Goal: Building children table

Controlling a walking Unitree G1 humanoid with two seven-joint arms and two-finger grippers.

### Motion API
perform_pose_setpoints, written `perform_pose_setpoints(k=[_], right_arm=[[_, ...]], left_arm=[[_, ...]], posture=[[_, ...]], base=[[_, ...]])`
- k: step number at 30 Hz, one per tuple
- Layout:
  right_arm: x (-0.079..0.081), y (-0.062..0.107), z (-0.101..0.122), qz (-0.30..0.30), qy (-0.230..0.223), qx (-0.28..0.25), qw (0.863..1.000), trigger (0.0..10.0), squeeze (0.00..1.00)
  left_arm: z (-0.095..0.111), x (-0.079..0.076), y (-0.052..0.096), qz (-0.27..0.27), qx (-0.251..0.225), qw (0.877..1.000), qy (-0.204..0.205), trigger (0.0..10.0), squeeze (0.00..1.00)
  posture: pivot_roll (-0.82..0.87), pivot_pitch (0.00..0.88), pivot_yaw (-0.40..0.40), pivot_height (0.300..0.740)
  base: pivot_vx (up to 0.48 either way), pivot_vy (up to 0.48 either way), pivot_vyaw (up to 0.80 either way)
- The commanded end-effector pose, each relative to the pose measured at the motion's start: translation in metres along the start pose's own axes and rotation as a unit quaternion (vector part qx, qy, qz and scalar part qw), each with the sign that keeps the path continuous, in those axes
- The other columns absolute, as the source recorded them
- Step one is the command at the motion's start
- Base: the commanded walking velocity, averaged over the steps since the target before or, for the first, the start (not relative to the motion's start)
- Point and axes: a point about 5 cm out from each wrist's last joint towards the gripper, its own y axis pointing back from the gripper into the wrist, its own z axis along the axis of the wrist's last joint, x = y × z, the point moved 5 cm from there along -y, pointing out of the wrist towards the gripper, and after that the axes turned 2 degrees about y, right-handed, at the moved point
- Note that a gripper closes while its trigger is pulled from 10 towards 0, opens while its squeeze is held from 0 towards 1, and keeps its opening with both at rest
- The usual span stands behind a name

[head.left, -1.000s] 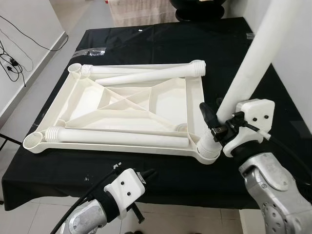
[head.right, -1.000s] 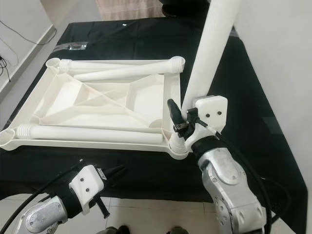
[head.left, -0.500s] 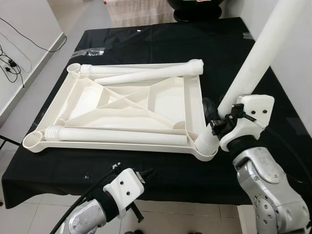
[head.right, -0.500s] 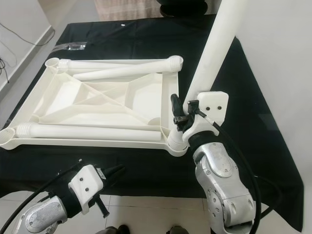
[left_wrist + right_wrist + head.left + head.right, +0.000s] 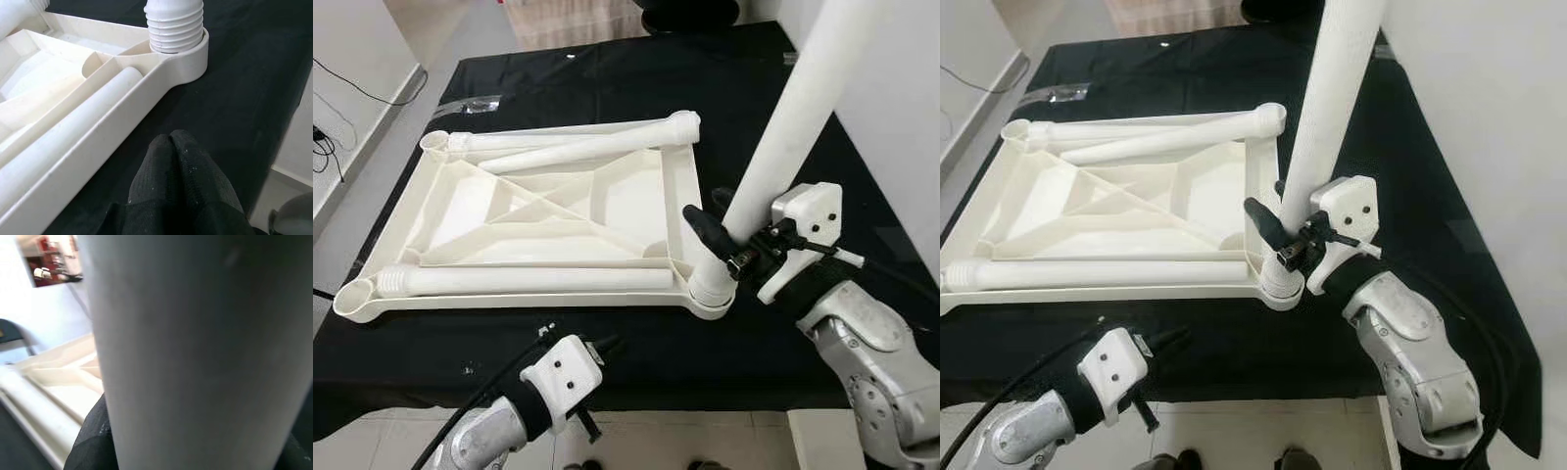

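A white plastic table top (image 5: 607,201) lies upside down on the black cloth. One white leg (image 5: 783,127) stands tilted in the near right corner socket (image 5: 710,291), its ribbed end (image 5: 175,27) seated there. My right gripper (image 5: 717,223) is shut on this leg just above the socket. Three loose legs lie inside the frame: one along the near side (image 5: 529,281) and two at the far side (image 5: 578,147). My left gripper (image 5: 171,139) hangs shut and empty at the cloth's front edge, left of the socket.
The black-covered table (image 5: 754,59) ends close in front of me, with pale floor below. A clear plastic bag (image 5: 475,101) lies at the far left corner. Cables (image 5: 333,137) trail on the floor to the left. A white wall stands at the right.
The camera has shifted, so the scene sits further left. My right gripper stays shut on the standing leg and its wrist has turned a little. The left arm is unchanged.
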Motion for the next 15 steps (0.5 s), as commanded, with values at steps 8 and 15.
perform_pose_setpoints(k=[8, 15], right_arm=[[-0.007, -0.012, 0.017, 0.078, -0.021, -0.040, 0.996, 10.0, 0.00], [-0.015, -0.013, 0.016, 0.114, 0.010, -0.026, 0.993, 10.0, 0.00]], left_arm=[[-0.002, 0.009, -0.003, 0.015, 0.004, 1.000, 0.001, 10.0, 0.00], [0.011, 0.001, -0.006, -0.028, -0.012, 0.999, 0.028, 10.0, 0.00]], posture=[[0.01, 0.206, 0.075, 0.740], [0.02, 0.208, 0.069, 0.740]], base=[[0.000, 0.000, 0.00], [0.000, 0.000, 0.00]])
